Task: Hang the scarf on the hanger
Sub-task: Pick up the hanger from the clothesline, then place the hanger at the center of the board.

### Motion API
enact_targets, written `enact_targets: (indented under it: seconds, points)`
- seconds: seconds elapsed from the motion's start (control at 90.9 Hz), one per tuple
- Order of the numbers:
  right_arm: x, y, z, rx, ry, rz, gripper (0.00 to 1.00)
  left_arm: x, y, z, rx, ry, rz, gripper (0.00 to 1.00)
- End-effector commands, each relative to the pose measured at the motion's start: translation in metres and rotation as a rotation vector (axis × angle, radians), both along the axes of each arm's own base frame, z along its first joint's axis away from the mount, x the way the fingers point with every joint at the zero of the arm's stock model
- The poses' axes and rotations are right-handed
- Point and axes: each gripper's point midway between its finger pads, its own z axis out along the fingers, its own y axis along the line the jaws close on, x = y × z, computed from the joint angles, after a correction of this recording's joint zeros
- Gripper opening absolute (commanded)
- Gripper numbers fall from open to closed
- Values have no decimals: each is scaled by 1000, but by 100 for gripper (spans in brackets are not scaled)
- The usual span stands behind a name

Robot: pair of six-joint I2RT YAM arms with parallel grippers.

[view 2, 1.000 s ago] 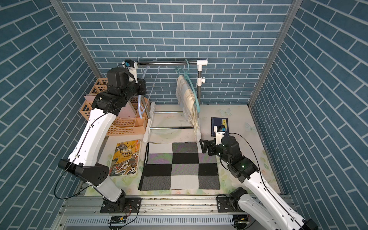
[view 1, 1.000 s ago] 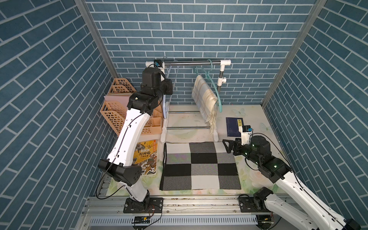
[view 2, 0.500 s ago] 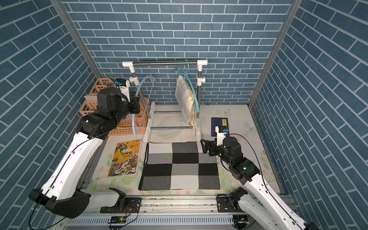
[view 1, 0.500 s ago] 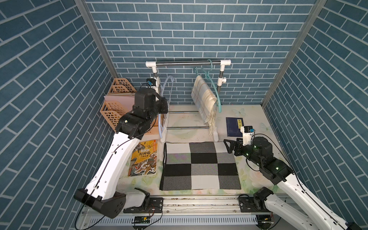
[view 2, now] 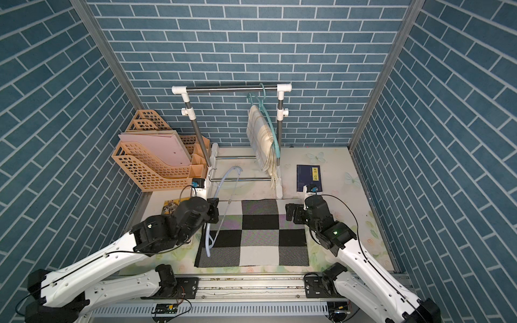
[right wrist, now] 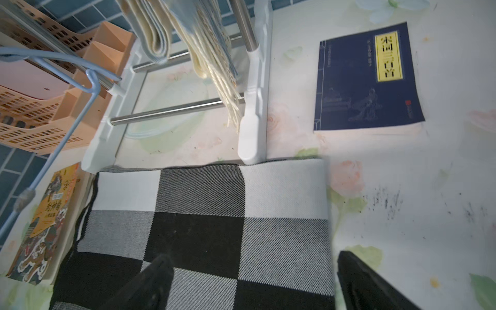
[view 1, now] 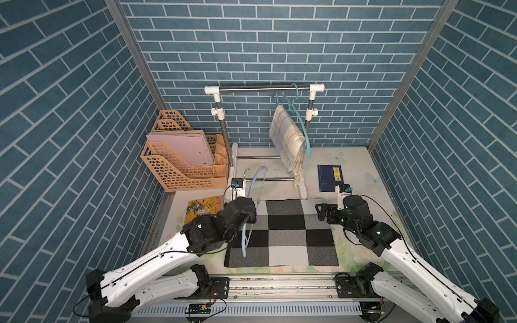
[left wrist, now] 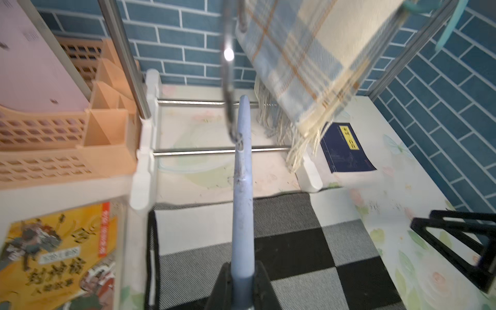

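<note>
The black, grey and white checked scarf (view 1: pixel 291 232) lies flat on the table in both top views. My left gripper (view 1: pixel 251 214) is shut on a pale blue hanger (left wrist: pixel 243 188), which it holds over the scarf's left edge with the metal hook pointing toward the rack. In the left wrist view the jaws (left wrist: pixel 243 279) clamp the hanger's arm. My right gripper (view 1: pixel 321 212) is open above the scarf's right edge. Its fingers (right wrist: pixel 150 281) are in the air, well clear of the scarf (right wrist: pixel 214 214), with nothing between them.
A clothes rack (view 1: pixel 264 89) stands at the back, with a plaid scarf (view 1: pixel 288 137) on a teal hanger. Orange file organizers (view 1: pixel 179 162) sit at the left, a dark blue book (view 1: pixel 330 177) at the right and a yellow comic book (view 1: pixel 202 208) beside the scarf.
My left arm has come down from the rack bar with the blue hanger to the scarf's left edge. The right gripper has stayed almost in place.
</note>
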Motion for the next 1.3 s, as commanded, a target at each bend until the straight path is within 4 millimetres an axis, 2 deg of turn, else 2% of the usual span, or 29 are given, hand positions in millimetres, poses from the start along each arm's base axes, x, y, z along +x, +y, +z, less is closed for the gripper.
enact_targets:
  seconds: [0.0, 0.187, 0.33, 0.484, 0.627, 0.748, 0.847, 0.979, 1.067, 1.177, 1.287]
  points:
    - [-4, -10, -25, -7, 86, -66, 99, -6, -18, 9, -186, -98, 101, 0]
    - [-11, -19, -61, 55, 222, -94, 98, -42, -54, -22, -208, -163, 84, 0]
    - [-16, -27, -79, 125, 281, -129, 96, -64, -72, -39, -234, -188, 136, 0]
    - [-22, -33, -94, 177, 347, -171, 95, -73, -97, -59, -293, -152, 207, 0]
    - [-26, -34, -110, 176, 415, -165, 92, -78, -122, -90, -230, -91, 251, 0]
    - [-24, -39, -111, 167, 402, -176, 88, -79, -124, -102, -204, -63, 294, 0]
    - [-20, -43, -111, 152, 395, -185, 86, -78, -126, -108, -221, -48, 275, 0]
    - [-20, -43, -116, 146, 399, -185, 83, -70, -127, -130, -208, 29, 251, 0]
    - [-19, -44, -116, 139, 394, -182, 80, -68, -134, -135, -209, 40, 216, 0]
    - [-14, -32, -97, 201, 328, -132, 77, -65, -131, -135, -198, 33, 208, 0]
    - [-13, -14, -70, 285, 263, -54, 76, -61, -122, -146, -214, 64, 212, 0]
